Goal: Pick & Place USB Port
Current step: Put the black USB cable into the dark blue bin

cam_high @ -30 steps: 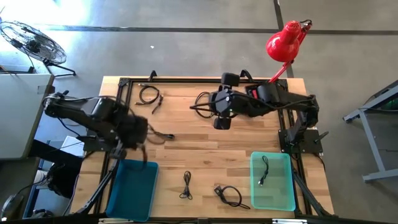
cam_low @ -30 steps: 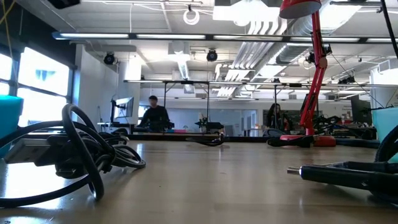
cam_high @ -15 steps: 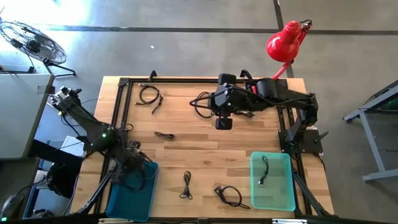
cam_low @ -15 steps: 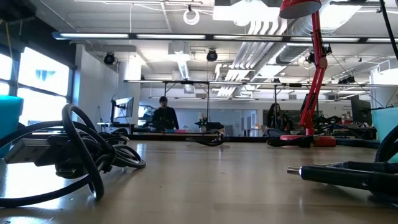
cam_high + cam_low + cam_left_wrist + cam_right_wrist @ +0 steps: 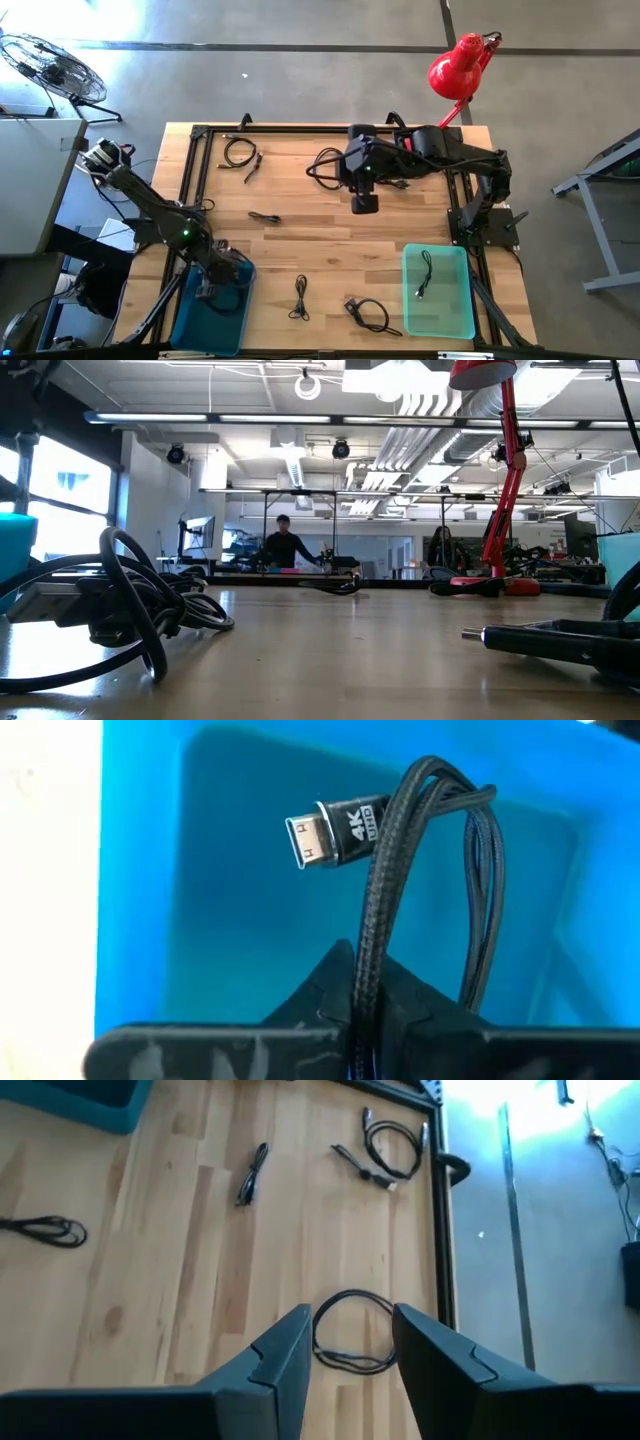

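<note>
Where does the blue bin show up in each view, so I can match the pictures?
High view: the blue bin sits at the table's bottom-left corner, with the left gripper over it.
Low view: only a blue sliver at the left edge.
Left wrist view: its inside fills the picture behind the braided cable held in the fingers.
Right wrist view: one corner at top left.
Shared landmark: the bin itself.

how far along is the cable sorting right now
Done: one cable lies in the green bin. In hand: the left gripper is shut on a cable over the blue bin; the open right gripper hovers above a coiled cable. Left: at least six cables on the table.
</note>
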Controlling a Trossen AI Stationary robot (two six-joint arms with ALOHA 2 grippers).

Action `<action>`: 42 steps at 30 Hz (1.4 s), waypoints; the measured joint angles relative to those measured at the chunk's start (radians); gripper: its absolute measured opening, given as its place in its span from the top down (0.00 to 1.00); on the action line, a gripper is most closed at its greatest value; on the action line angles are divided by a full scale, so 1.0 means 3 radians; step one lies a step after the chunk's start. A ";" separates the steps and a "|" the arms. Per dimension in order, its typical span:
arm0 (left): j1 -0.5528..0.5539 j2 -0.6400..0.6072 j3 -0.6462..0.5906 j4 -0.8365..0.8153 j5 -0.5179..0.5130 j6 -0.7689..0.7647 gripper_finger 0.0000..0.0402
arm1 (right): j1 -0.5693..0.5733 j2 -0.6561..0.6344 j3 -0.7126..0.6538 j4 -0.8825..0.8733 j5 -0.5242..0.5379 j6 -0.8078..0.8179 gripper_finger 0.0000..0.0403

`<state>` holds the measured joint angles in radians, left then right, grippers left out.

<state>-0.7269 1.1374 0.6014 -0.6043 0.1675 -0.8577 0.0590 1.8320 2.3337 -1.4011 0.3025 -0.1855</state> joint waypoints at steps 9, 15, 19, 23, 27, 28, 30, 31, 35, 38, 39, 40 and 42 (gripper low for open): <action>0.0000 -0.0002 -0.0005 0.0023 -0.0036 -0.0223 0.74 | 0.0001 0.0000 0.0000 -0.0054 -0.0082 0.0049 0.67; 0.0000 -0.0006 -0.0005 0.0058 0.0294 -0.0470 0.61 | 0.0001 0.0000 0.0000 -0.0054 -0.0082 0.0068 0.67; 0.0000 -0.0006 -0.0005 0.0119 0.0432 -0.0574 0.57 | 0.0001 0.0000 0.0000 -0.0054 -0.0082 0.0068 0.67; -0.0001 -0.0005 -0.0003 0.0201 0.0370 -0.0663 0.55 | 0.0001 0.0000 0.0000 -0.0054 -0.0077 0.0035 0.67; -0.0021 0.0022 0.0002 0.0374 0.0218 -0.0759 0.55 | 0.0001 0.0001 0.0000 -0.0055 -0.0081 0.0010 0.67; -0.0022 0.0022 0.0002 0.0380 0.0220 -0.0758 0.55 | 0.0001 0.0001 0.0000 -0.0057 -0.0081 0.0007 0.67; -0.0036 0.0022 0.0017 0.0381 0.0221 -0.0766 0.55 | 0.0001 0.0001 0.0000 -0.0061 -0.0082 0.0006 0.67; -0.0053 0.0020 0.0039 0.0351 0.0217 -0.0770 0.55 | 0.0001 0.0001 0.0000 -0.0066 -0.0082 0.0005 0.67; -0.0090 -0.0005 0.0209 -0.0020 0.0216 -0.0777 0.55 | 0.0001 0.0001 0.0000 -0.0085 -0.0083 -0.0018 0.67; -0.0089 -0.0005 0.0394 -0.0408 0.0177 -0.0775 0.55 | 0.0001 0.0001 0.0000 -0.0085 -0.0083 -0.0022 0.67; -0.0087 -0.0005 0.0453 -0.0492 0.0154 -0.0803 0.55 | 0.0000 0.0001 0.0000 -0.0085 -0.0083 -0.0029 0.67; -0.0088 -0.0005 0.0504 -0.0550 0.0122 -0.0835 0.55 | 0.0000 0.0001 0.0000 -0.0086 -0.0083 -0.0050 0.67; -0.0089 -0.0005 0.0575 -0.0541 0.0056 -0.0900 0.55 | 0.0000 0.0001 0.0000 -0.0085 -0.0083 -0.0081 0.67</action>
<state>-0.7536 1.1358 0.7740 -0.7667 0.1842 -1.1276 0.0589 1.8324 2.3337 -1.4265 0.2777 -0.2099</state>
